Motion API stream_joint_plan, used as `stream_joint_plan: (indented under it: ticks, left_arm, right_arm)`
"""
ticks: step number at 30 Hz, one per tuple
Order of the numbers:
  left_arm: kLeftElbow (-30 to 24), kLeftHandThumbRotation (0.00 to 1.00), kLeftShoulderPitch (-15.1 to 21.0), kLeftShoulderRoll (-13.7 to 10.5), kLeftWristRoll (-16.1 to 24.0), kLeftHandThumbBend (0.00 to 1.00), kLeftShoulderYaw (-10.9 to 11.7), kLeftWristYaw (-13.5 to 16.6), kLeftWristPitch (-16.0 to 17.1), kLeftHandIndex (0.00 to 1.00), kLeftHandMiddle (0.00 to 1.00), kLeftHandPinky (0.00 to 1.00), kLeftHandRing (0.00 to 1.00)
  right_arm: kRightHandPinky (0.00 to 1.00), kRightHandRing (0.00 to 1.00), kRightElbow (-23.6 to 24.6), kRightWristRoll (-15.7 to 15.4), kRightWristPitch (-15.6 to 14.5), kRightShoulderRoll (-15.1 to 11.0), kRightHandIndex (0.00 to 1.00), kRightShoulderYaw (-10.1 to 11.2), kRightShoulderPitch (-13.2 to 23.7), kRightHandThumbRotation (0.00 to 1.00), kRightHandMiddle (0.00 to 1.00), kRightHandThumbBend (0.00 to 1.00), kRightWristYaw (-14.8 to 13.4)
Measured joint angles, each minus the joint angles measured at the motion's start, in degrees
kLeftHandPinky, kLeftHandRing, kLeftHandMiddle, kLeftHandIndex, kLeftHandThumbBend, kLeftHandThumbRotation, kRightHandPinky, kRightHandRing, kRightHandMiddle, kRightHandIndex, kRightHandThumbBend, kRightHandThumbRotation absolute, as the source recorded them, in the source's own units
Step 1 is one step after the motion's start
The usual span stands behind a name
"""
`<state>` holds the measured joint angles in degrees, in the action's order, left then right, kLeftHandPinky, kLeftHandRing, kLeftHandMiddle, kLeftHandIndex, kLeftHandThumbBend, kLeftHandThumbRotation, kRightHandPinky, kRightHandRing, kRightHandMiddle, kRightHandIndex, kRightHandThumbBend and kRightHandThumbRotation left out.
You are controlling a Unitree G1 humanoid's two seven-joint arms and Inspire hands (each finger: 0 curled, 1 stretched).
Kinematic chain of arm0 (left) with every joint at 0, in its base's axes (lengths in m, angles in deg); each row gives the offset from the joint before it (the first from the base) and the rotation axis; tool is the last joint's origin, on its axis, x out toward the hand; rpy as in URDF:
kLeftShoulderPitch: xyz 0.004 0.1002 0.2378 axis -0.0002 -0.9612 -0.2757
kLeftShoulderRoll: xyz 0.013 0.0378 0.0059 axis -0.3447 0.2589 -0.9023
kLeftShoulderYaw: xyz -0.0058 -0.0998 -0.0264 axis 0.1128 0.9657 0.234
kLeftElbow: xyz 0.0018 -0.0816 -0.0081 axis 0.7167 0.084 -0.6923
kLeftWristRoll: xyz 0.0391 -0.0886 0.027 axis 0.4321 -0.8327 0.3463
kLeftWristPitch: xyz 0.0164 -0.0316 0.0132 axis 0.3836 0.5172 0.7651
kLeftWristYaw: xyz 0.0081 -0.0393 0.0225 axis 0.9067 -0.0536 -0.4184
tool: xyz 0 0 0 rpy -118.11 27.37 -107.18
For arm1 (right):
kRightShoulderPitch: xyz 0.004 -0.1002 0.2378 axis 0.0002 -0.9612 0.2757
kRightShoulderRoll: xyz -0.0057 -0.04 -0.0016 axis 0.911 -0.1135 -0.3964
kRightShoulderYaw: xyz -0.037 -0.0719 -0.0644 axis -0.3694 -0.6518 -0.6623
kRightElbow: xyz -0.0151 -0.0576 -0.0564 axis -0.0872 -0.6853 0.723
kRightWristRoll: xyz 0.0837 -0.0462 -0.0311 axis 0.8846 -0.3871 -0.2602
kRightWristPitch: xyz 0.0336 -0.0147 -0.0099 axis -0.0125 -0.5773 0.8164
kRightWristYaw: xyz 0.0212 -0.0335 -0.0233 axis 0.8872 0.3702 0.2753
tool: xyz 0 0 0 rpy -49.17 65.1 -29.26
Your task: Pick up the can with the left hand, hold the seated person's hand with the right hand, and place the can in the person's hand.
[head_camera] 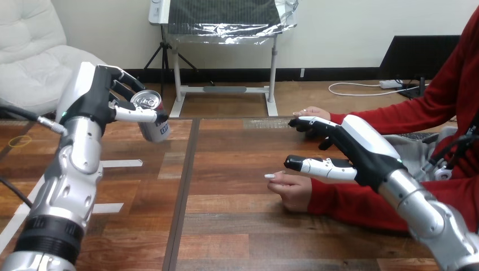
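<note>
silver left forearm [68, 192] stands nearest. its left hand [93, 97] grasps the can [150, 130], lifted off the table [237, 226], well left of the person's nearer hand [291, 191]. right hand [361, 149] hangs just above that hand, fingers straight and released, gripping nothing; i cannot tell whether they touch.

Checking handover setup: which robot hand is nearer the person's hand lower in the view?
Right. The right hand is just over the person's hand; the left hand is far to its left, fingers curled round the silver metal can.
</note>
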<state>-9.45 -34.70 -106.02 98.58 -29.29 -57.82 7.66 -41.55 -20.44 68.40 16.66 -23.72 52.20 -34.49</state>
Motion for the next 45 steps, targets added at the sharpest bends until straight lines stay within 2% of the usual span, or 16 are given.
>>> stream_joint_plan:
  ticks: [7,11,22,27,37,45]
  left_arm:
    - [-1.49,0.00,-0.93,-0.68,0.02,0.76,0.14,-0.11,-0.45,0.49,0.44,0.41,0.40]
    - [-1.93,0.00,-1.32,-1.08,0.02,0.76,0.27,-0.16,-0.49,0.48,0.43,0.40,0.40]
    - [-2.31,0.00,-1.65,-1.25,0.01,0.76,0.63,-0.24,-1.03,0.48,0.43,0.40,0.39]
    - [-2.47,0.00,-1.91,-1.24,0.01,0.77,0.70,-0.24,-1.03,0.48,0.43,0.39,0.39]
    - [-3.12,0.00,-2.46,-1.23,0.00,0.77,0.79,-0.25,-1.01,0.48,0.43,0.38,0.39]
    - [-3.21,0.00,-2.60,-1.24,-0.02,0.76,1.18,-0.39,-1.02,0.48,0.43,0.37,0.38]
  right_arm:
    - [0.76,0.85,-2.97,-0.09,-0.27,-1.43,0.87,-1.60,2.63,0.82,0.86,1.00,0.74]
    - [0.74,0.85,-4.65,-0.08,-0.38,-2.21,0.87,-2.15,4.07,0.80,0.86,1.00,1.67]
    - [0.70,0.84,-8.24,0.32,-2.91,-4.00,0.86,-3.23,7.43,0.71,0.86,1.00,6.71]
    - [0.68,0.82,-9.87,0.72,-3.85,-4.11,0.85,-3.45,8.15,0.66,0.85,1.00,8.35]
    - [0.66,0.82,-12.73,1.75,-6.31,-4.10,0.85,-4.05,8.55,0.61,0.86,1.00,12.36]
    - [0.70,0.84,-14.36,2.45,-8.46,-4.10,0.85,-4.16,8.55,0.57,0.88,1.00,15.18]
